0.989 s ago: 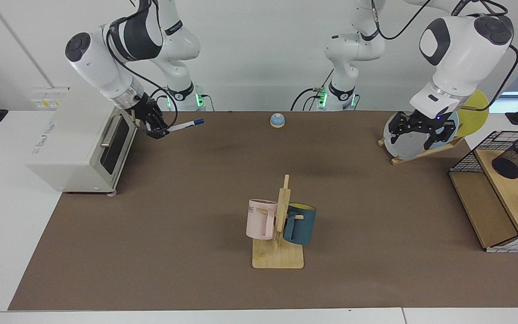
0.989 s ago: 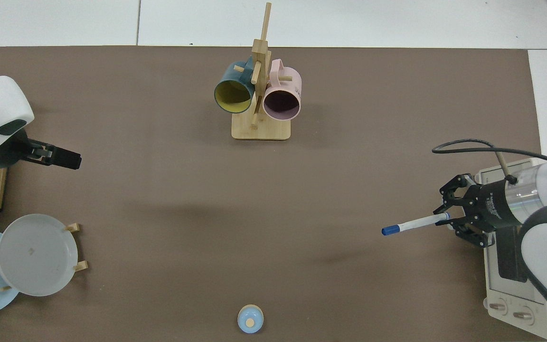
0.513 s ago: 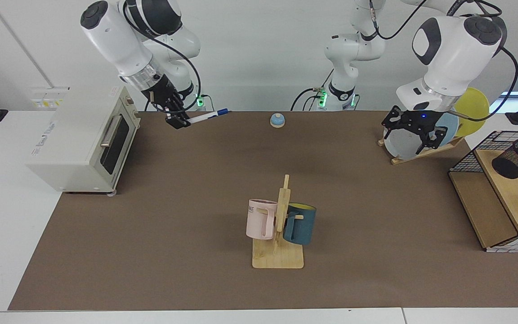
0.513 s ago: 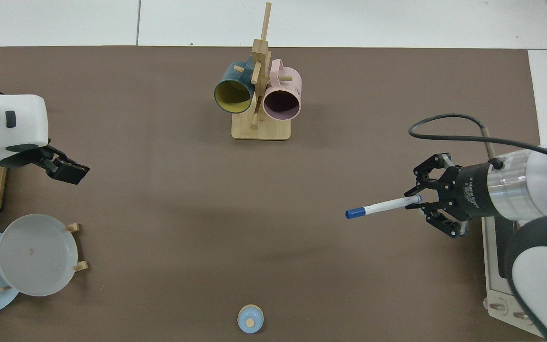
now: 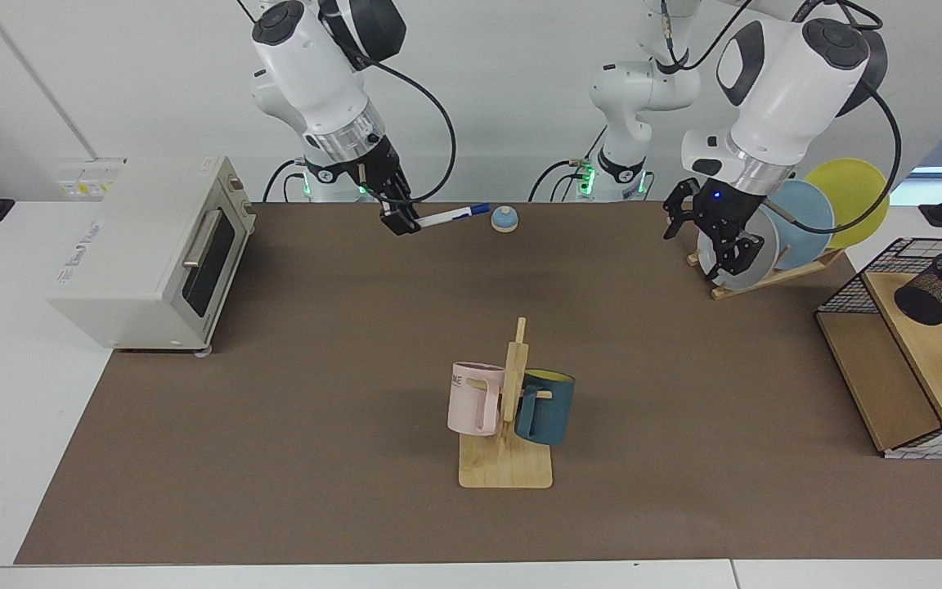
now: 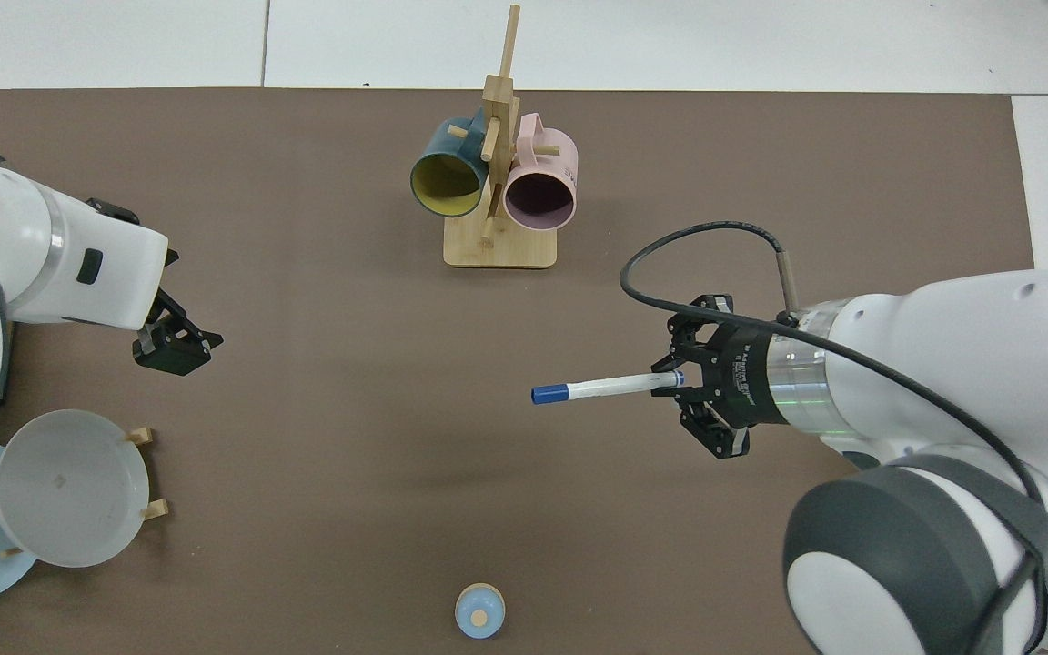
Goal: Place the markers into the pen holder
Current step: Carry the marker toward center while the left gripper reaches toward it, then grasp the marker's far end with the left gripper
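Right gripper (image 5: 400, 221) aloft over the far middle of the table (image 5: 316, 393), clenched on the marker (image 5: 455, 216), blue cap toward the left gripper (image 5: 712, 233). Left gripper spread, unladen, before the plate rack (image 5: 765, 274). Pen holder (image 5: 941, 288) tilted on the far-right shelf (image 5: 937, 360).

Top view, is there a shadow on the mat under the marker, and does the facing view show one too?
Top view: a soft dark smear lies on the mat below the marker held by the right gripper. Facing view: a faint diffuse patch under the marker.
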